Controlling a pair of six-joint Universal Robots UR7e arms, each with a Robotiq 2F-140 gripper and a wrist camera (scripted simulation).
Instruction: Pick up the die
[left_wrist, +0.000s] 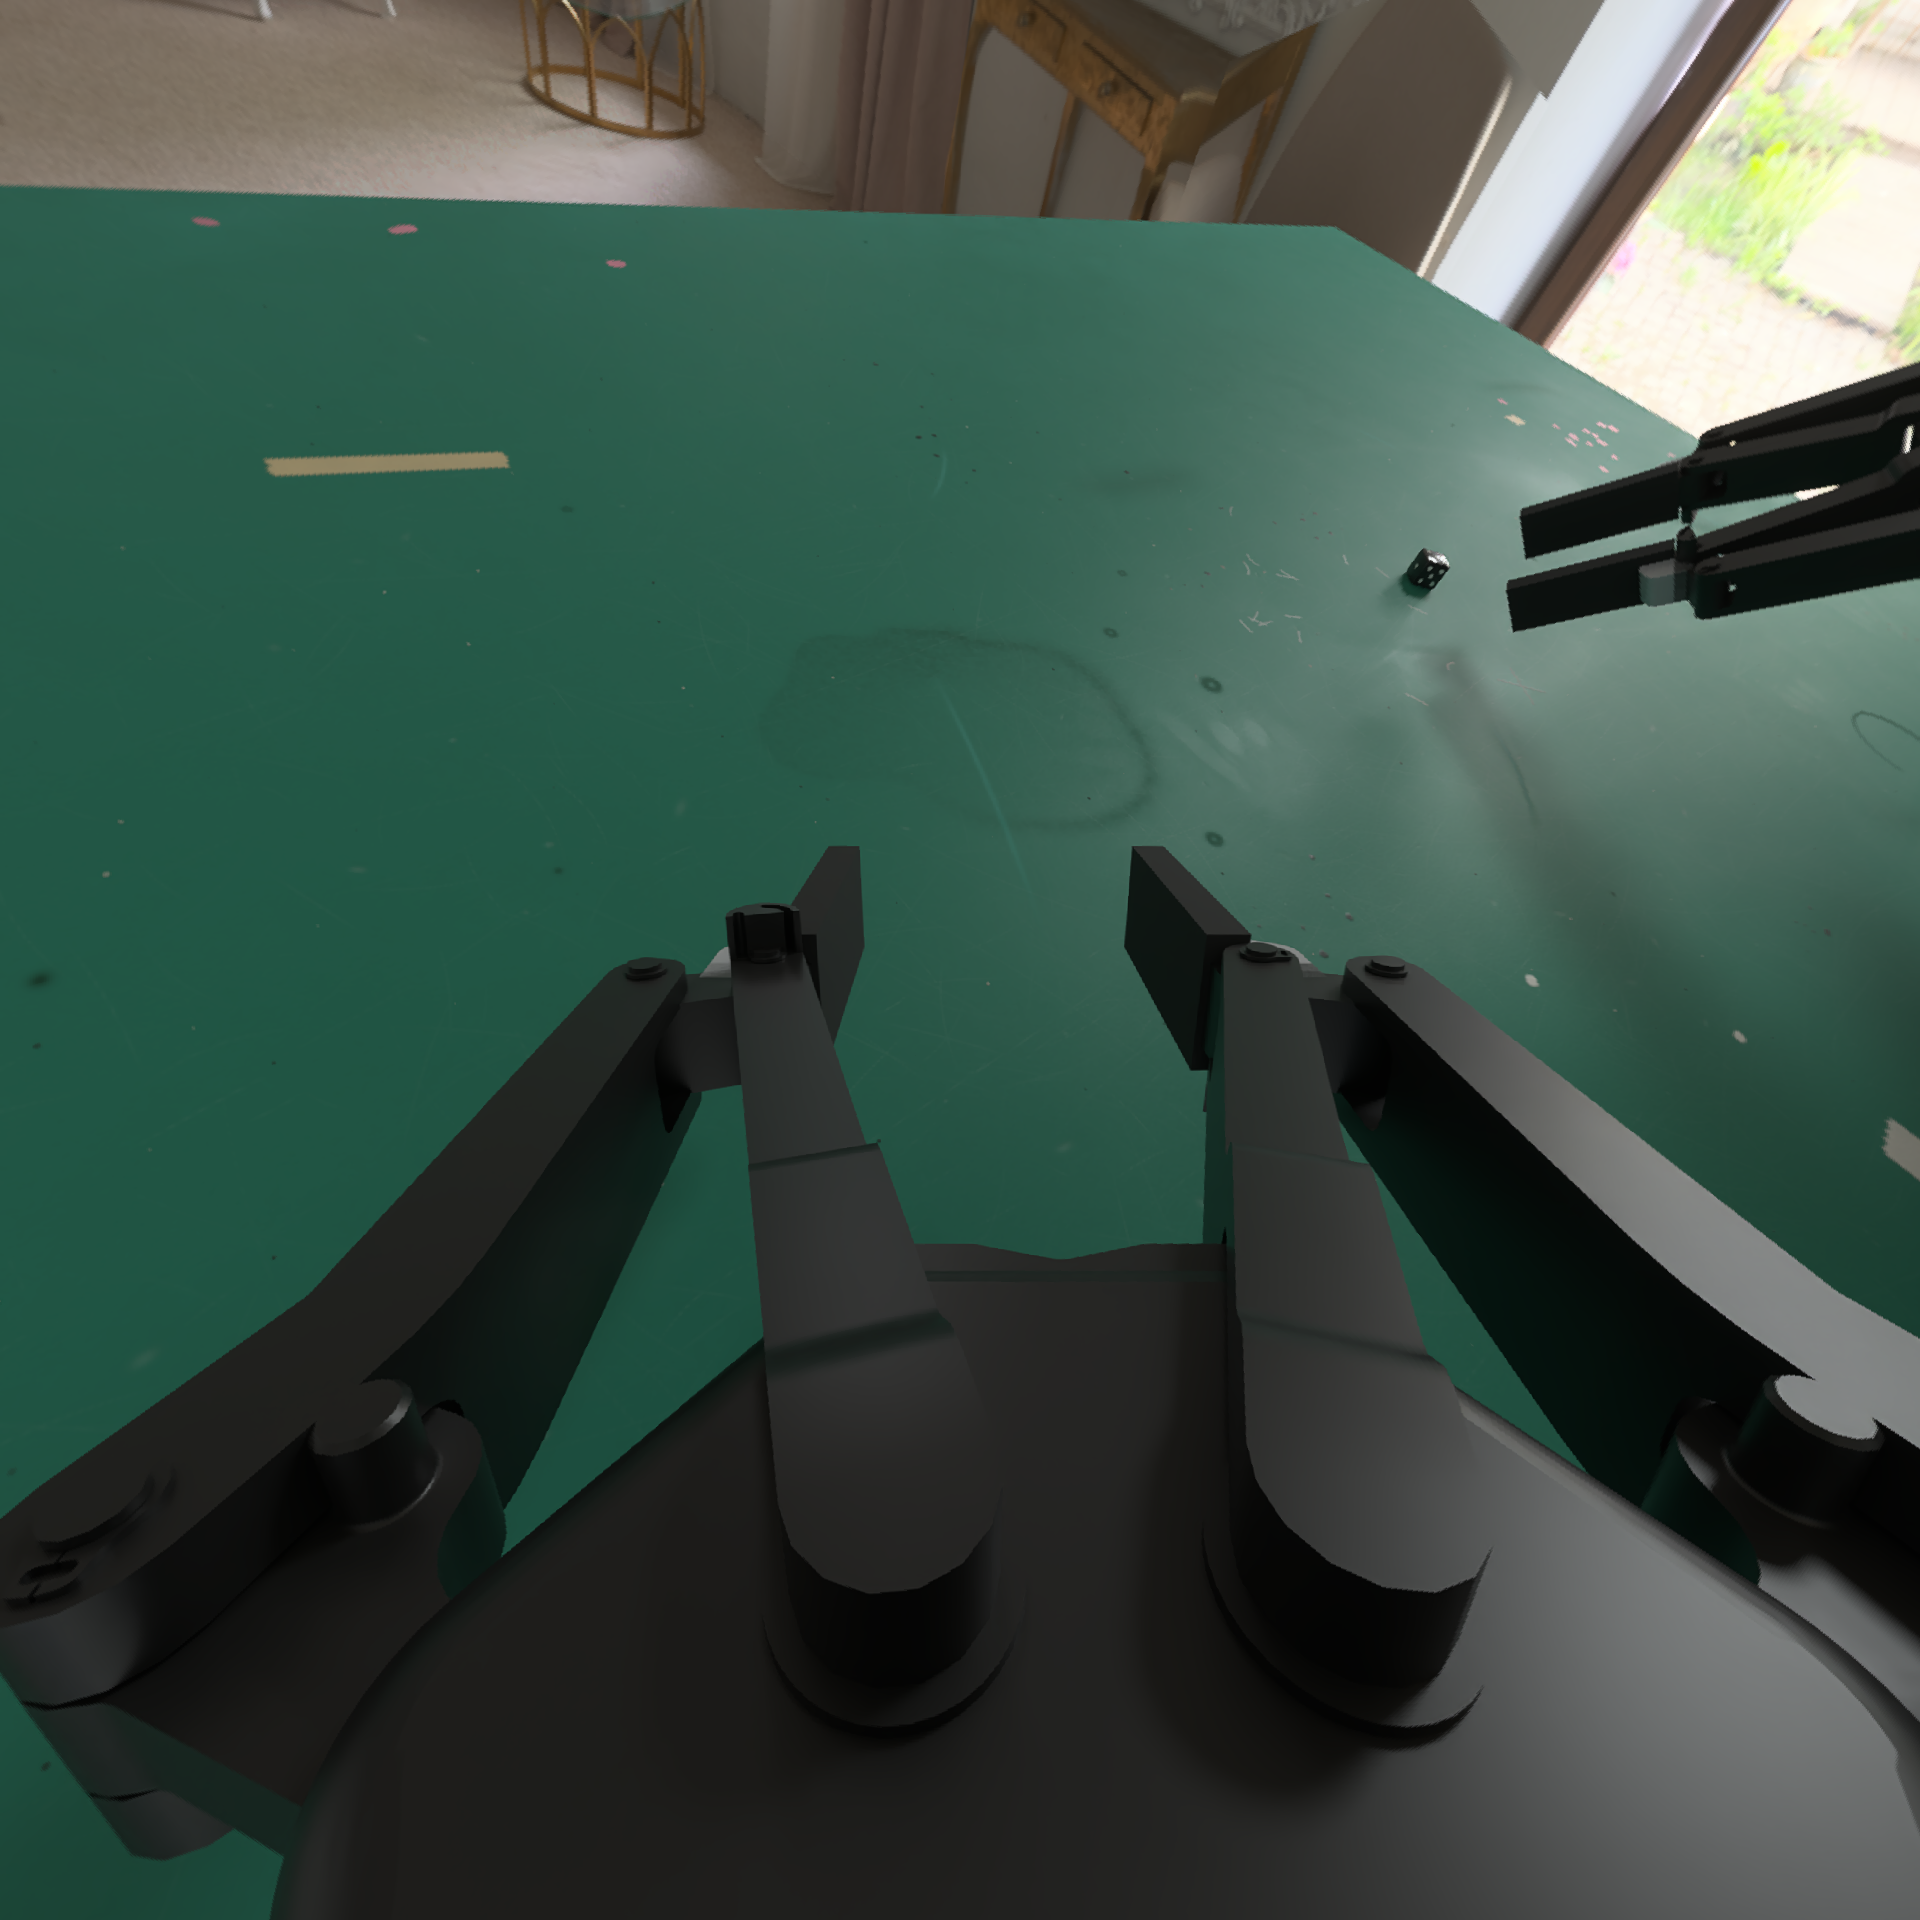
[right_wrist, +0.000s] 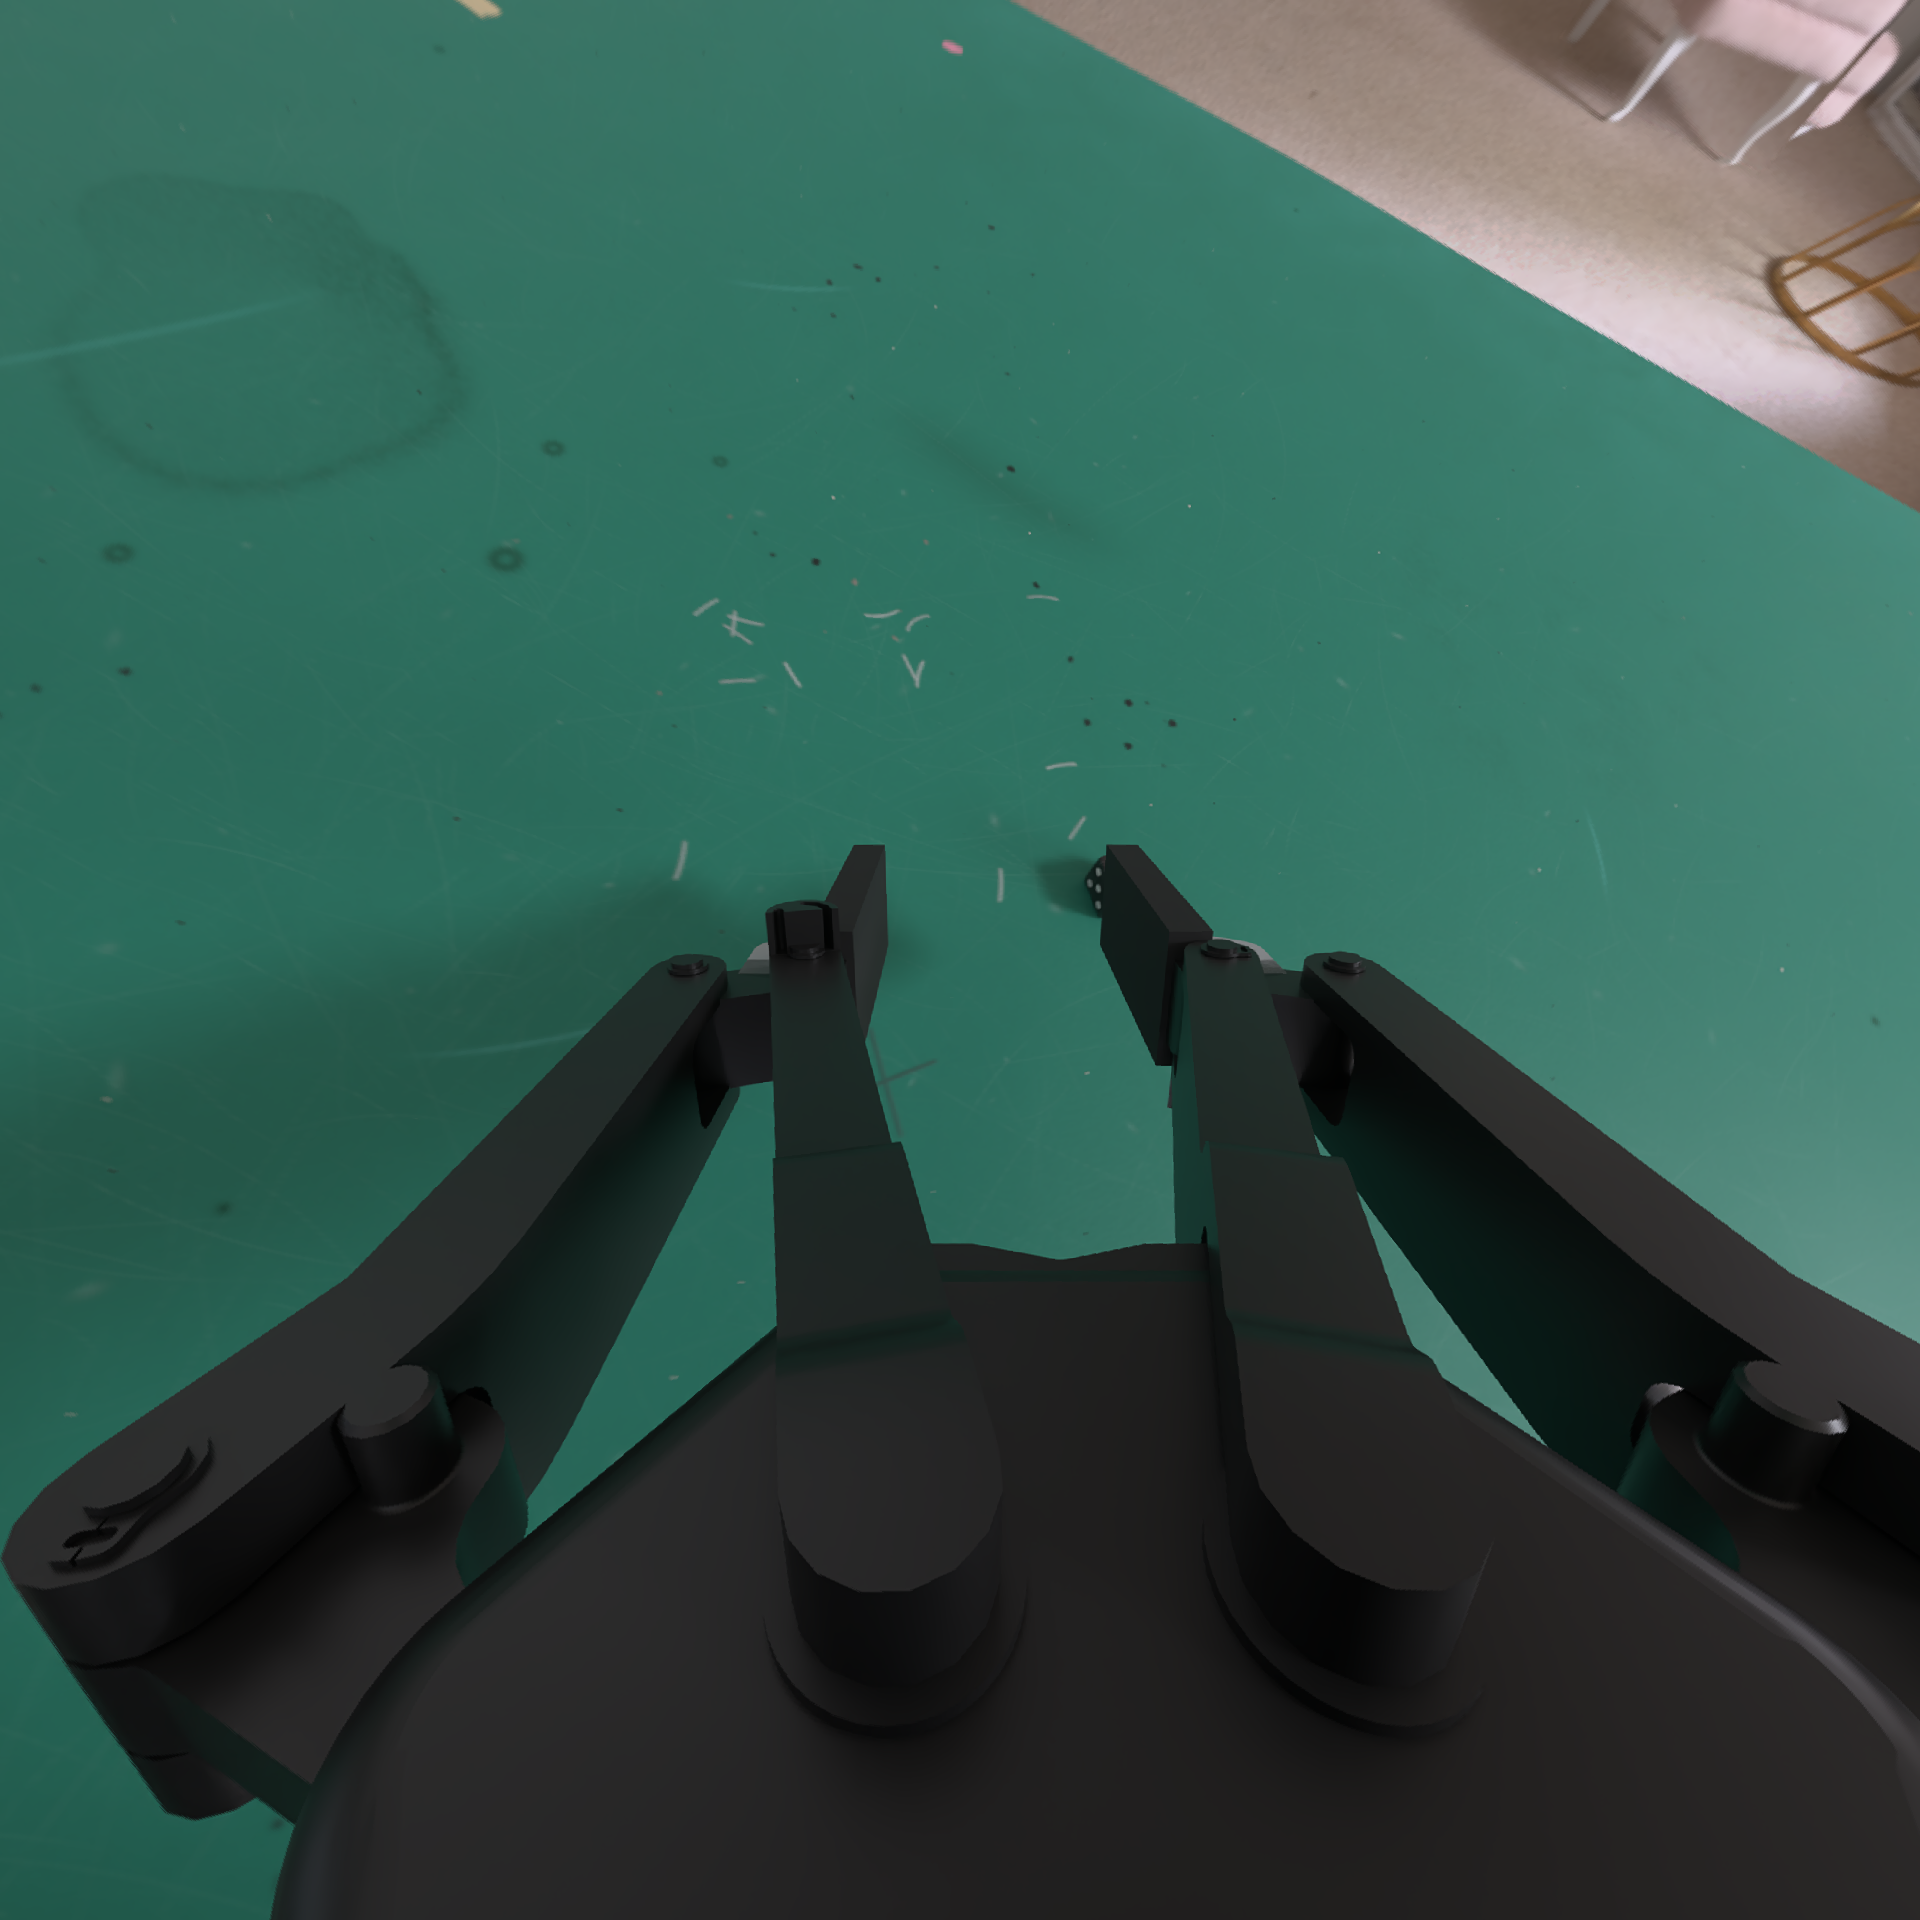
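Worktop (left_wrist: 520, 675) is green and scratched. Left end effector (left_wrist: 995, 914) hangs open and empty, well apart from the die (left_wrist: 1428, 569). Right end effector (right_wrist: 995, 904) is open too; the die (right_wrist: 1094, 885) lies just beside its right fingertip, partly hidden. Only the left wrist view shows the die whole. It is probably light, stiff and slippery, so grip two flat opposite faces.

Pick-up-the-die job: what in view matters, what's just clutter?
Job:
- die, black, on the green table
- right gripper, open, beside the die
- left gripper, open, far from it

Clutter:
- tan tape strip
- pale scraps
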